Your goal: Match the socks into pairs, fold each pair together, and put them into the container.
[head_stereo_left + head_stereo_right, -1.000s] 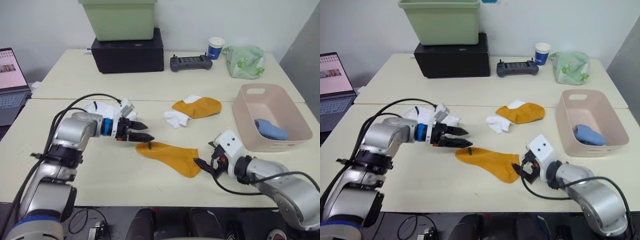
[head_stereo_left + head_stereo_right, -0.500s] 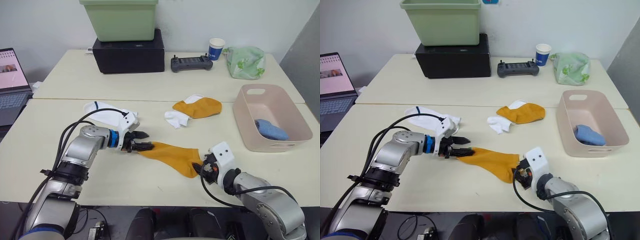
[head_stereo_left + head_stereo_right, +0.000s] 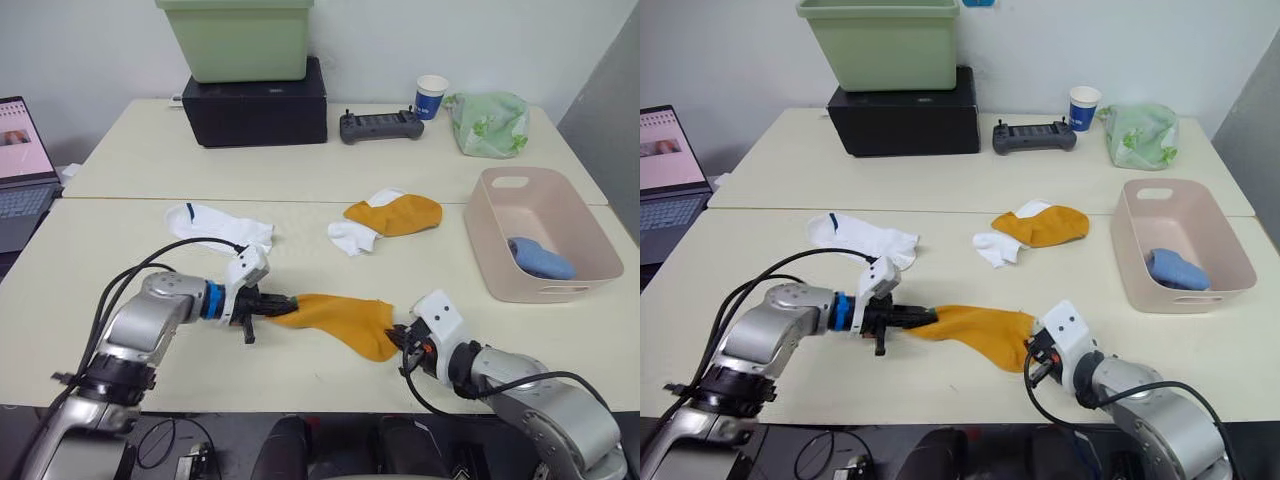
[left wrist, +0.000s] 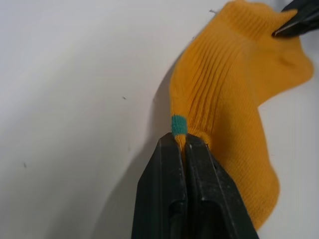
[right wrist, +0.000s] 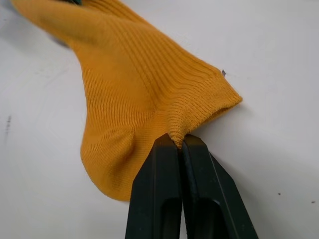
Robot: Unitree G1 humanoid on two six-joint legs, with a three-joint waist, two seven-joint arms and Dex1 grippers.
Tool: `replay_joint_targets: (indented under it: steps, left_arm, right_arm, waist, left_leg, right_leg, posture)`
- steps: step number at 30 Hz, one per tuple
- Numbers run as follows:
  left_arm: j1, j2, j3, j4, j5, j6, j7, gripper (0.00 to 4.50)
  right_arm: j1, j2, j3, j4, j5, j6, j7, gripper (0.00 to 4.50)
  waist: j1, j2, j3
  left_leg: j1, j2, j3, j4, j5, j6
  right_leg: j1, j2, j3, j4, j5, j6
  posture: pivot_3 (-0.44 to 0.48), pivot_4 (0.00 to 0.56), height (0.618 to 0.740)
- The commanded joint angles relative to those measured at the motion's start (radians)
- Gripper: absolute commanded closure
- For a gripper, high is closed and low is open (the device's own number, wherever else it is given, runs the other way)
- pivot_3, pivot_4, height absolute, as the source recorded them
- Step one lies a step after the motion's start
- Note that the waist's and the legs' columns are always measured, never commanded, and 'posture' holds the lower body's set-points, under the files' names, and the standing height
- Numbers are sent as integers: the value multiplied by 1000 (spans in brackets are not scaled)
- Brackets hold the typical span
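- laptop (image 3: 20, 165) at far left edge of the table (image 3: 130, 150), screen lit.
- white sock (image 3: 215, 226) with dark blue mark lies flat on the near table, left of centre, apart from both grippers.
- left gripper (image 4: 183, 144) low over the table front-left, fingers pinched together on one end of the near mustard sock (image 3: 335, 318), right by its green mark (image 4: 178, 125); no gap between the fingers in the left wrist view.
- green tub (image 3: 237, 38) sits on a black box (image 3: 255, 103) at the back, left of centre.
- near mustard sock stretches sideways between the two grippers, left end bunched into a narrow point at the left gripper, wider toward the right.
- second white sock (image 3: 352, 237) lies mid-table, partly under the second mustard sock (image 3: 397, 214), the two touching/overlapping.
- black handheld controller (image 3: 374, 126) at the back, just right of the black box.
- right gripper (image 5: 180, 144) at the near table edge right of centre, fingers clamped shut on the cuff edge of the near mustard sock; fabric puckers where it's pinched.
- paper cup (image 3: 432, 96) blue and white, at the back, between the controller and the cloth bundle.
- green-and-white cloth bundle (image 3: 489, 123) at back right.
- pink basket (image 3: 500, 245) on the right side of the table, well apart from the held sock, upright.
- light blue socks (image 3: 541, 258) as a bundle inside the basket, toward its near-left side; can't tell how many are in the bundle.
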Motion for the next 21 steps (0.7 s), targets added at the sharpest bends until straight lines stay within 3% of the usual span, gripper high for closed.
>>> replay_joint_targets:
  steps: [1, 5, 11, 21]
  left_arm:
    - [76, 53, 104, -153, -118, 126, 7, 4462]
    - [208, 95, 147, -245, -136, 139, 43, 4462]
    - [370, 43, 197, -347, -135, 114, 182, 4462]
    - [456, -14, 193, -409, -139, 52, 277, 4462]
  right_arm:
    - [-21, -36, -79, -88, 129, 59, 84, 4500]
    - [-43, -96, -110, -96, 197, 106, 125, 4500]
    - [-74, -186, -55, -55, 172, 99, 120, 4500]
    - [-105, -221, 15, -25, 120, 71, 93, 4500]
  waist:
    - [0, 0, 0]
    - [0, 0, 0]
    - [7, 0, 0]
    - [9, 0, 0]
  left_leg:
    - [0, 0, 0, 0, 0, 0]
    - [1, 0, 0, 0, 0, 0]
    - [1, 0, 1, 0, 0, 0]
    - [1, -1, 1, 0, 0, 0]
  right_leg:
    - [0, 0, 0, 0, 0, 0]
    - [1, 0, 0, 0, 0, 0]
    - [1, -1, 0, -1, 0, 0]
    - [1, -1, 1, -1, 0, 0]
  posture:
    - [0, 150, 720]
    - [0, 150, 720]
    - [0, 150, 720]
    - [0, 150, 720]
